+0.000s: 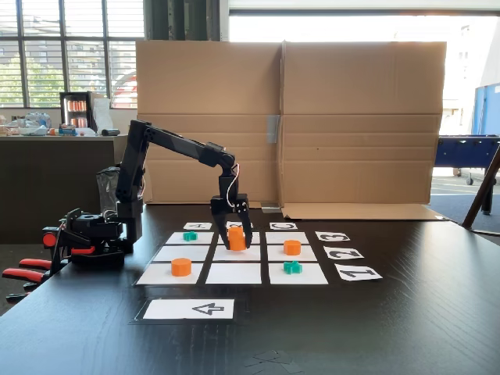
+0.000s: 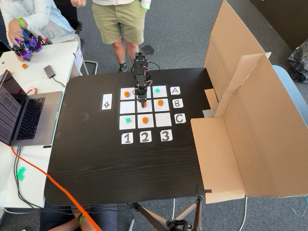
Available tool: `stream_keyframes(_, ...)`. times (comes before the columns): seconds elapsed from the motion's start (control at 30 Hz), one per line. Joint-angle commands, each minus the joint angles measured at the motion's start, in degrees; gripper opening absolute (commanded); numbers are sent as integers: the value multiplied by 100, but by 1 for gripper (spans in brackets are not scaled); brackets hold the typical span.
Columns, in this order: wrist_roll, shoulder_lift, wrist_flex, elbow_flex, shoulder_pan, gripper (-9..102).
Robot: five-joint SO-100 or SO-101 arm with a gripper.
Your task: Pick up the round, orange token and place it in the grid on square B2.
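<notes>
The round, orange token sits between the fingers of my gripper, which is shut on it. It hangs low over square B2, the centre cell of the grid; whether it touches the paper I cannot tell. Other orange tokens lie on A1, C2 and B3. My arm reaches in from the A side.
Green cross tokens lie on A3 and C1. An arrow strip lies beside column 1. A cardboard wall stands past column 3. A person's legs and a laptop are near the table.
</notes>
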Motion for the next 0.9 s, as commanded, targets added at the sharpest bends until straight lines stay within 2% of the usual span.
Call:
stream_keyframes(0.0, 44, 35, -26, 18, -44, 0)
stream_keyframes(0.07, 44, 44, -26, 62, -18, 0)
stream_keyframes(0.1, 44, 53, -9, 79, 0, 4)
stream_keyframes(0.2, 44, 105, -9, 176, 35, 26)
stream_keyframes(0.3, 53, 149, -35, 290, 35, 34)
stream_keyframes(0.43, 149, 396, -35, 422, 88, 52)
stream_keyframes(0.6, 149, 1099, -281, 791, 237, 62)
stream_keyframes(0.87, -132, 2830, -940, 1767, 659, 63)
